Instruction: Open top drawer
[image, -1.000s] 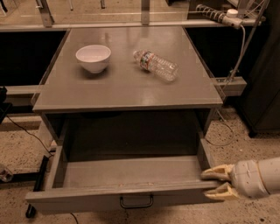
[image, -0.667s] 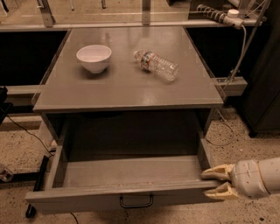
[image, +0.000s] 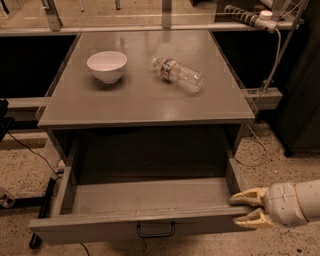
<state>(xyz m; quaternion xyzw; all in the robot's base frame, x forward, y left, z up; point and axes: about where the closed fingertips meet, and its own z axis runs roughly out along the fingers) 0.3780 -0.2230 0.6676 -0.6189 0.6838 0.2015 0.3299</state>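
Note:
The top drawer (image: 100, 226) of the grey table stands pulled out towards me, its shallow grey interior (image: 150, 196) bare. A small black loop handle (image: 156, 230) hangs at the centre of its flat front panel. My gripper (image: 246, 210), with cream-coloured fingers (image: 250, 195) on a white wrist, reaches in from the right edge of the view. It sits at the drawer's front right corner, level with the front panel. Its fingers are spread apart, one above the other, and hold nothing.
On the grey tabletop (image: 145, 102) stand a white bowl (image: 107, 66) at the left and a clear plastic bottle (image: 178, 74) lying on its side at the right. A cable (image: 272, 65) hangs at the right. Speckled floor surrounds the table.

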